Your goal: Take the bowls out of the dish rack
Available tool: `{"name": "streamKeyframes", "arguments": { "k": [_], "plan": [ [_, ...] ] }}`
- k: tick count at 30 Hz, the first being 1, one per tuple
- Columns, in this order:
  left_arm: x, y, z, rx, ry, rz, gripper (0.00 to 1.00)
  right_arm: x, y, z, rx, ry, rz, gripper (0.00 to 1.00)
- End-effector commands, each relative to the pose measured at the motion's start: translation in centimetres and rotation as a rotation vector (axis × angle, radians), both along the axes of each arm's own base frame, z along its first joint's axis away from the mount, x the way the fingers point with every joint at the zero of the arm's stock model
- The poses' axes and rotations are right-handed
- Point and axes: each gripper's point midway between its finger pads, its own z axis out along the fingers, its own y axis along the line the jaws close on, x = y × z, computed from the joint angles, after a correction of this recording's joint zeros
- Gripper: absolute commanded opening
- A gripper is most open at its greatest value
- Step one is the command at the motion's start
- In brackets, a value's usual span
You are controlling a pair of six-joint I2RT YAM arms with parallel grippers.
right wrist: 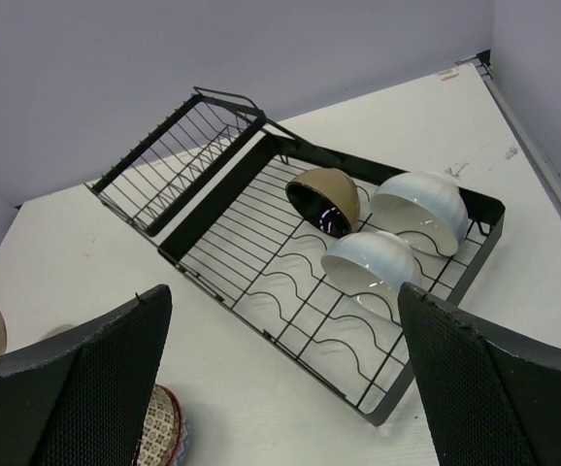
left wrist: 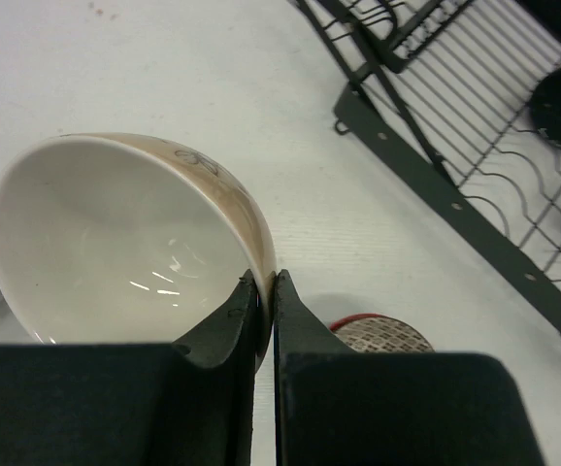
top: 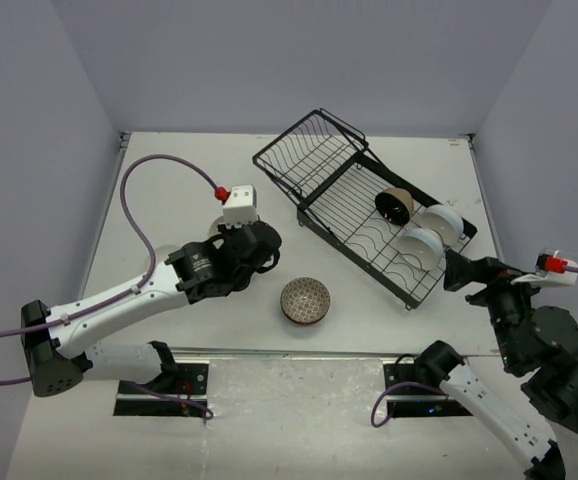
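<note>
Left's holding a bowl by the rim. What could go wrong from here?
Left gripper pinches the held bowl by a thin bit of rim: it could pivot or slip.
The patterned bowl lies close by; set-down may clip it.
The white bowls in the rack sit close together; the open right gripper might nudge one.

The dish rack (top: 334,205) is lying slantwise on the far right of the table (top: 169,180), its basket section (top: 307,150) at the far-left end, and three bowls (top: 419,245) are leaning on edge in its near-right end. A fourth bowl (top: 305,300) is sitting on the table before the rack, with a fifth bowl (left wrist: 115,243) hanging just left of it, pinched by the rim in the left gripper (left wrist: 261,282).
</note>
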Motion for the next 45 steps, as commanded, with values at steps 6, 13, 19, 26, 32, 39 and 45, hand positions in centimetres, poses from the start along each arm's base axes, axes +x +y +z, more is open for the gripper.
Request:
{"name": "streamKeyframes", "arguments": {
  "k": [6,13,19,26,32,39,45],
  "plan": [
    [3.5,4.6,-2.8,0.086,0.053,0.131,0.0,1.4,1.9,-0.1,0.005,0.004,0.044,0.99],
    [4.9,3.4,-6.7,0.151,0.14,0.092,0.0,1.4,1.9,-0.3,-0.001,0.006,0.043,0.99],
    [5.2,2.2,-8.8,0.212,0.212,0.032,0.0,1.4,1.9,-0.6,-0.004,0.01,0.043,0.99],
    [5.0,2.4,-10.2,0.302,0.286,0.011,0.0,1.5,1.9,-0.9,-0.008,0.011,0.043,0.99],
    [4.6,2.3,-11.3,0.367,0.345,-0.024,0.0,1.5,2.1,-1.0,-0.005,0.005,0.049,0.99],
    [4.7,2.2,-11.7,0.417,0.384,-0.036,0.0,1.5,2.1,-1.0,-0.009,0.005,0.053,0.99],
    [4.4,3.0,-12.1,0.471,0.41,-0.029,0.0,1.6,2.3,-1.0,-0.008,0.001,0.062,0.99]
  ]
}}
